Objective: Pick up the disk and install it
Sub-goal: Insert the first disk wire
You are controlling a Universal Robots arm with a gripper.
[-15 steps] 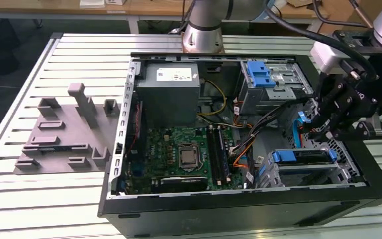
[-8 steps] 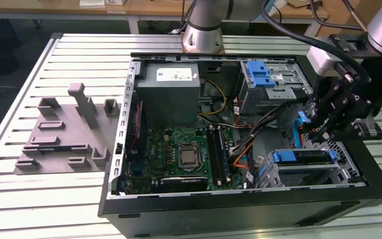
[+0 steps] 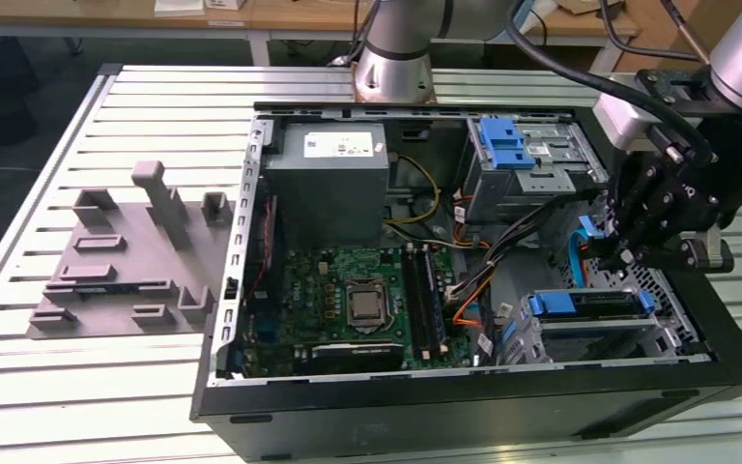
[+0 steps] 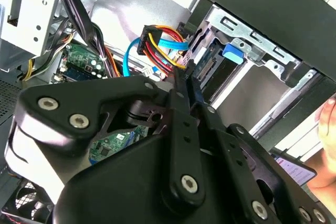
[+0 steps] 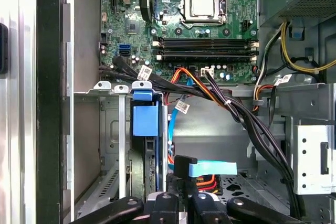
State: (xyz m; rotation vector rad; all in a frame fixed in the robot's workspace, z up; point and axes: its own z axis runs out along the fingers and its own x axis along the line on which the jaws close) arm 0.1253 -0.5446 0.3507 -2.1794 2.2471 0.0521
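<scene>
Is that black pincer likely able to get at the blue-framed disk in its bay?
Probably yes: the pincer hangs close by the disk, and the case lies open, though cables run near.

Place: a robotics lab or test workshop.
Work surface: a slatted aluminium table bearing an opened desktop computer case.
Fixture: a grey moulded jig lies beside the case.
Robot: the arm's base is bolted at the table's far edge.
Background: wooden benches stand behind, with papers on them.
</scene>
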